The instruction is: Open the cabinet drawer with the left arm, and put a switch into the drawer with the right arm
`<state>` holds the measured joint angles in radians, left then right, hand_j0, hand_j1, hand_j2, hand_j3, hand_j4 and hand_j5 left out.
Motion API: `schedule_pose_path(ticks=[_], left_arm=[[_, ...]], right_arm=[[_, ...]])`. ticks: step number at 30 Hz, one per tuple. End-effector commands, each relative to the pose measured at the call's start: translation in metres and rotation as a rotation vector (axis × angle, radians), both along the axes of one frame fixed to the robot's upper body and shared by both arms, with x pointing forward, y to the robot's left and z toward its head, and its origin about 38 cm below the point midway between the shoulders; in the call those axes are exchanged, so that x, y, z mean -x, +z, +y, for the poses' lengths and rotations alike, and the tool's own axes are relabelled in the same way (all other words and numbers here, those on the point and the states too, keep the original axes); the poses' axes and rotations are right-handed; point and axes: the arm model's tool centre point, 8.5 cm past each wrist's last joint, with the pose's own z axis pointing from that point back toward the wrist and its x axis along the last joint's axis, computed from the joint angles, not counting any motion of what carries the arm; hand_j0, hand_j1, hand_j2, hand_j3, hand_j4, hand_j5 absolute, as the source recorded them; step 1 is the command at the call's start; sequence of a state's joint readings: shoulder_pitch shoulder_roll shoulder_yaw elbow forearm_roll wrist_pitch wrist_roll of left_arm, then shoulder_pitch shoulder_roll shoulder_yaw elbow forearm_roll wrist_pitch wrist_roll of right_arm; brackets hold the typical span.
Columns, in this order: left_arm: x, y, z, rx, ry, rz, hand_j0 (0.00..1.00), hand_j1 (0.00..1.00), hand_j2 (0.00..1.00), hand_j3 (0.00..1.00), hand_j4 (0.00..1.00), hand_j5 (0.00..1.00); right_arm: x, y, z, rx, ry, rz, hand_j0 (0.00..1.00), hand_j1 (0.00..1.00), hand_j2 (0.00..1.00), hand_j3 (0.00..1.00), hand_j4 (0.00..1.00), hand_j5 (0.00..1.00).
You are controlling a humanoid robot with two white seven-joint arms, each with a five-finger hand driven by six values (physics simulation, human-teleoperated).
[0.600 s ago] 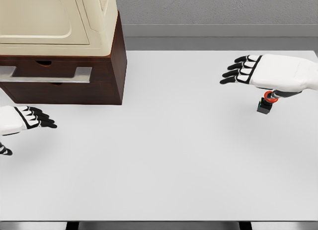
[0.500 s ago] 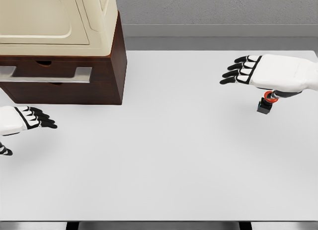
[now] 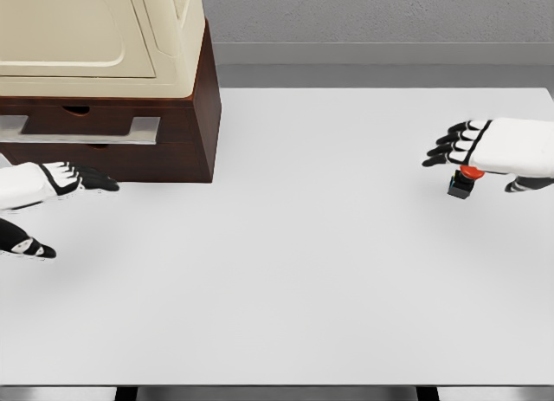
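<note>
Head view shows a white table (image 3: 303,271) with a brown cabinet (image 3: 195,115) at its far left corner; a cream-coloured box (image 3: 95,37) sits on top of the cabinet. The drawer (image 3: 82,128) in the cabinet front has a grey metal handle and looks closed. The left hand (image 3: 39,186) comes in from the left edge, just in front of the cabinet's lower part. Its fingers (image 3: 91,177) are stretched out and spread, pointing to the right, with the thumb lower and apart, and it holds nothing. On the right side the switch (image 3: 460,183), a small dark block with a red button on top, stands on the table. The right hand (image 3: 498,150) hovers directly above it, palm down, with relaxed fingers pointing left. If the hand touches the red button, I cannot tell; the fingers do not close around the switch.
</note>
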<state>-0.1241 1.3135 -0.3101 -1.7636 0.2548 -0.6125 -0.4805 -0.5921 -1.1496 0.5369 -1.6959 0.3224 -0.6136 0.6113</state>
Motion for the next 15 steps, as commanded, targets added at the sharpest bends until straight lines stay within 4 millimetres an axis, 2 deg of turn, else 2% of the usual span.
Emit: schedule_pose_path(ticks=[1, 4, 5, 8, 11, 13, 15], left_arm=[[0.005, -0.004, -0.004, 0.107, -0.021, 0.125, 1.00, 1.00, 1.00, 1.00, 1.00, 1.00], [0.001, 0.018, -0.005, 0.179, -0.038, 0.125, 1.00, 1.00, 1.00, 1.00, 1.00, 1.00], [-0.003, 0.029, -0.008, 0.223, -0.045, 0.098, 1.00, 1.00, 1.00, 1.00, 1.00, 1.00], [-0.009, 0.046, -0.005, 0.251, -0.014, 0.089, 1.00, 1.00, 1.00, 1.00, 1.00, 1.00], [-0.017, 0.039, 0.004, 0.174, 0.113, 0.161, 1.00, 1.00, 1.00, 1.00, 1.00, 1.00], [-0.019, 0.034, 0.007, 0.110, 0.140, 0.160, 1.00, 1.00, 1.00, 1.00, 1.00, 1.00], [-0.021, 0.040, 0.008, 0.099, 0.156, 0.147, 1.00, 1.00, 1.00, 1.00, 1.00, 1.00]], right_arm=[[-0.001, -0.008, -0.007, 0.025, -0.021, 0.017, 1.00, 1.00, 1.00, 1.00, 1.00, 1.00], [-0.010, -0.011, -0.020, 0.012, -0.072, 0.025, 1.00, 1.00, 1.00, 1.00, 1.00, 1.00], [-0.016, -0.017, -0.018, -0.012, -0.081, 0.033, 1.00, 1.00, 1.00, 1.00, 1.00, 1.00], [-0.024, -0.025, -0.027, -0.026, -0.120, 0.049, 1.00, 1.00, 1.00, 1.00, 1.00, 1.00], [-0.028, -0.032, -0.026, -0.003, -0.126, 0.044, 1.00, 1.00, 1.00, 1.00, 1.00, 1.00], [-0.034, -0.031, -0.035, -0.004, -0.159, 0.041, 1.00, 1.00, 1.00, 1.00, 1.00, 1.00], [-0.039, -0.032, -0.036, -0.008, -0.171, 0.036, 1.00, 1.00, 1.00, 1.00, 1.00, 1.00]])
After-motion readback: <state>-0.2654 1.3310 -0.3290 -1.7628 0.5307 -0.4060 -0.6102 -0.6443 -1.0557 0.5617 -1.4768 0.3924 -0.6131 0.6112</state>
